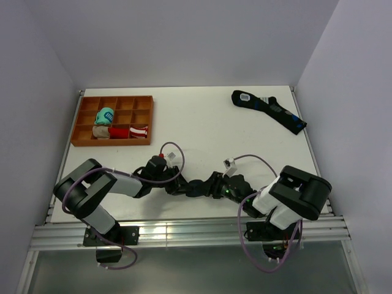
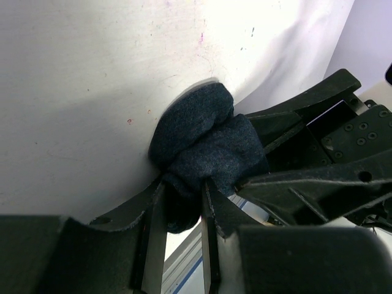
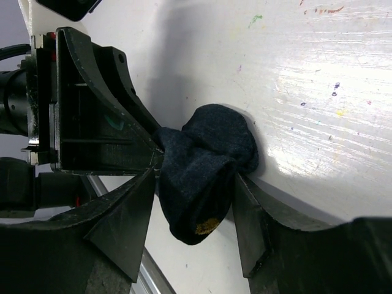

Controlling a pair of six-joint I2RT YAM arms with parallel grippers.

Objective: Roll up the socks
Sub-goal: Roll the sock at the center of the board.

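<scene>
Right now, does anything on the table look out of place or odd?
A long dark sock lies loose and slanted at the far right corner, unrolled, while the rolled bundles sit in the orange tray. The bunched navy socks near the front look normal.

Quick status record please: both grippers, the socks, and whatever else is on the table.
left gripper: shut on the socks, pinching one end
right gripper: fingers either side of the same wad; grip unclear
socks: dark navy, bunched up, front centre between both grippers
tray: far left, holds four rolled bundles
long dark sock: far right, lying flat, untouched
</scene>
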